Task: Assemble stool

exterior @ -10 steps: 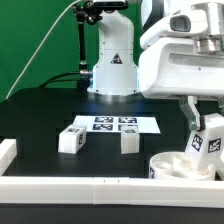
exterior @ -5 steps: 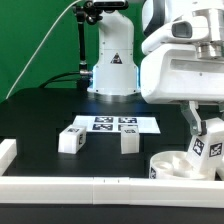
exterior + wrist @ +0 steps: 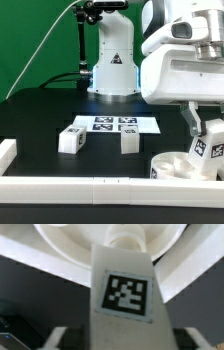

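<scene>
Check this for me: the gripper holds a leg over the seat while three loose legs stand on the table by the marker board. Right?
Wrong count: the exterior view shows two loose legs by the marker board, not three. The gripper does hold a leg over the seat.

Tagged white leg (image 3: pixel 206 144) upright over round seat (image 3: pixel 177 167); second leg (image 3: pixel 70 140) and third leg (image 3: pixel 128 141) upright nearby.

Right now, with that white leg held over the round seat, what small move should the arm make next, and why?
Probably open the gripper to let go of the leg: the gripper clamps it, its tip is at a socket in the seat, but full seating isn't visible.
</scene>
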Robot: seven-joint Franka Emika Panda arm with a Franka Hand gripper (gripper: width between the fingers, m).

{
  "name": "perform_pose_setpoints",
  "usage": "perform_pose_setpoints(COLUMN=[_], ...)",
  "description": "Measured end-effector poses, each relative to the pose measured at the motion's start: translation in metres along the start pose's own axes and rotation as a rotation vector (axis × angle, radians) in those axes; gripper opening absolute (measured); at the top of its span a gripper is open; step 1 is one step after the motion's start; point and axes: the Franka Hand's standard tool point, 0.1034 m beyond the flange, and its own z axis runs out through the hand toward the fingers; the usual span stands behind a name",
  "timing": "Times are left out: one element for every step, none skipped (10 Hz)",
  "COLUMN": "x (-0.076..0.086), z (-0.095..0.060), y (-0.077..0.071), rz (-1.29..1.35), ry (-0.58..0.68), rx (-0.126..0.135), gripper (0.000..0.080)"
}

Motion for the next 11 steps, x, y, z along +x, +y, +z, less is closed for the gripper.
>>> perform_pose_setpoints(x=[0.001, 0.004, 0.005, 0.008, 0.011, 0.017, 0.023, 0.021, 0.021, 0.020, 0.018], z=[-0.005, -0.009, -0.012, -0.018, -0.023, -0.028, -0.031, -0.029, -0.029, -0.028, -0.027], y=[0.006, 0.006, 0.005, 0.004, 0.004, 0.004, 0.004, 0.004, 0.004, 0.004, 0.004], rz=[0.013, 0.013, 0.012, 0.010, 0.009, 0.009, 0.007, 0.007, 0.007, 0.007, -0.013], ry=[-0.037, -0.036, -0.045, -0.058, -0.074, -0.080, -0.072, -0.074, -0.075, -0.076, -0.086], rx=[0.008, 0.011, 0.014, 0.018, 0.023, 0.024, 0.023, 0.024, 0.024, 0.024, 0.026], gripper=[0.0565, 0.0565, 0.0631, 0.0631, 0.0646, 0.0646, 0.0649, 0.0649, 0.0649, 0.0649, 0.0649])
